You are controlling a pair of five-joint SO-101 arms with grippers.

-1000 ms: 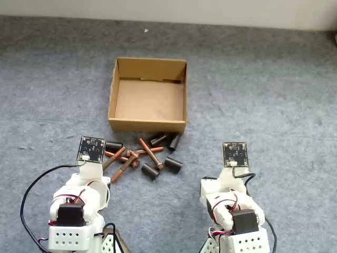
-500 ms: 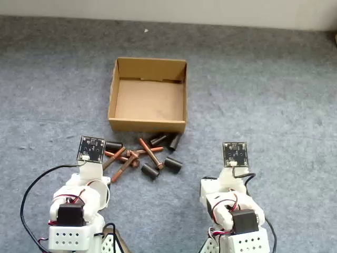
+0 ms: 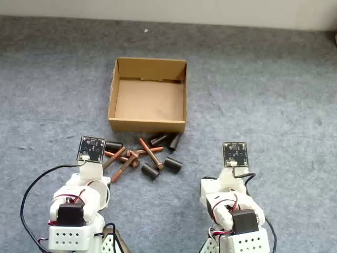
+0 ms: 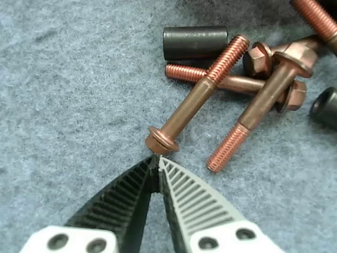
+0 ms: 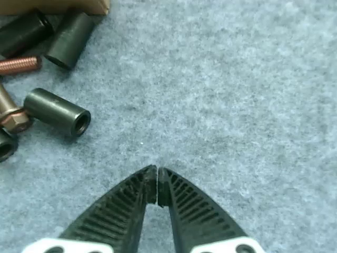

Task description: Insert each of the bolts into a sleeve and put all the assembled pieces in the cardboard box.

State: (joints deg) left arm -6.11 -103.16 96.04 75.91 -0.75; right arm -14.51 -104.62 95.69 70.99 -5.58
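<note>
Several copper bolts [image 3: 128, 158] and black sleeves [image 3: 172, 164] lie in a loose pile on the grey carpet just in front of the open cardboard box [image 3: 148, 95]. My left gripper [image 4: 156, 162] is shut with nothing in it, its tips almost touching the head of one bolt [image 4: 197, 96]; a black sleeve [image 4: 195, 42] lies beyond that bolt. My right gripper [image 5: 157, 176] is shut and empty over bare carpet, with a sleeve [image 5: 57, 112] lying a short way off. Both arms sit at the near edge, the left arm [image 3: 79, 203] by the pile and the right arm [image 3: 231, 205] clear of it.
The box's inside holds nothing. Open grey carpet [image 3: 263, 105] spreads around the box and to the right of the pile. A black cable [image 3: 31, 195] loops beside the left arm's base.
</note>
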